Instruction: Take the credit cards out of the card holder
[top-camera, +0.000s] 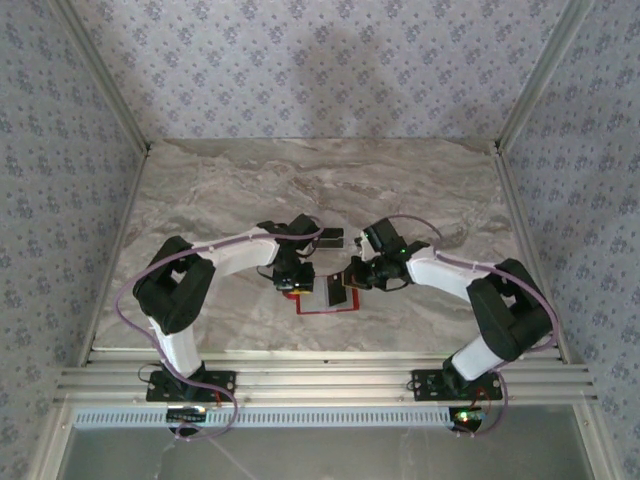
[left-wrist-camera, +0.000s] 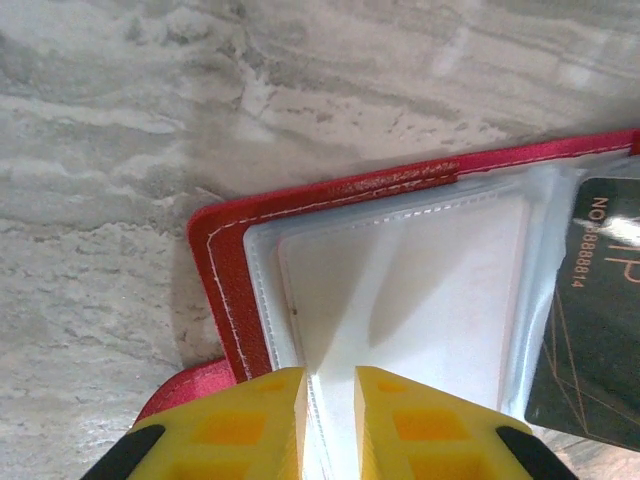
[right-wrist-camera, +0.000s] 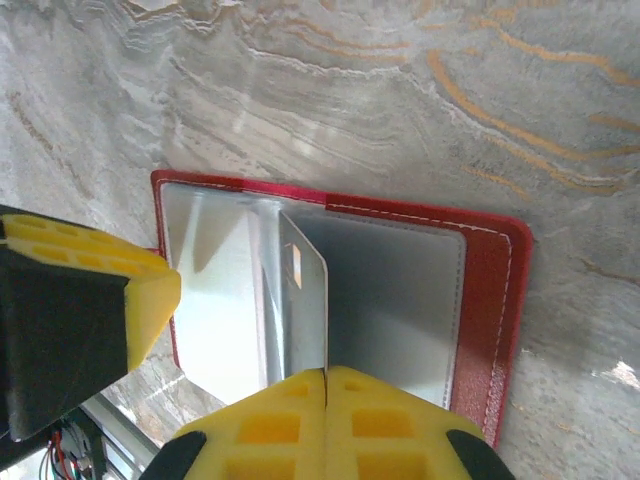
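Red card holder (right-wrist-camera: 490, 300) lies open just ahead of both sets of fingertips. Right gripper (right-wrist-camera: 327, 375) is pinched closed on a pale credit card (right-wrist-camera: 305, 300)'s near edge — left gripper (left-wrist-camera: 330, 385) shows a slim gap astride a clear pocket fold (left-wrist-camera: 400, 300); whether it grips, I cannot tell.

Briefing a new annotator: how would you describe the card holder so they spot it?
Start at the marble table, midway across, toward its near edge. The card holder lies open there: red stitched border around clear pockets, the table's only red object.
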